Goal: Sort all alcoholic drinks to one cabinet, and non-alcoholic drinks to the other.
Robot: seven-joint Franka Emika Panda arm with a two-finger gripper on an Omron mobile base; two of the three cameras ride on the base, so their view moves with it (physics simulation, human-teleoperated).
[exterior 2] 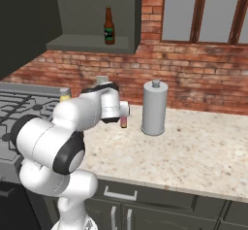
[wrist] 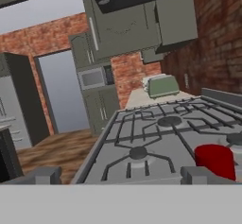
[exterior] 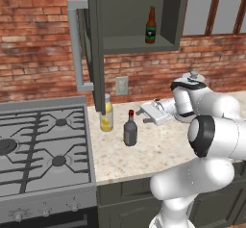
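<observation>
The gripper [exterior: 143, 112] hangs spread wide, just right of the grey bottle [exterior: 130, 129] near the counter's [exterior: 158, 150] stove-side edge. The beer bottle [exterior: 151, 26] stands on the cabinet [exterior: 139, 43] shelf.

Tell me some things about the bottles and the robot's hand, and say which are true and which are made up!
1. The brown beer bottle stands in the open cabinet. True.
2. The hand holds the grey bottle. False: the hand is open, beside it.
3. The yellow bottle stands on the stove. False: it is on the counter.
4. The grey bottle has a red cap. True.
</observation>
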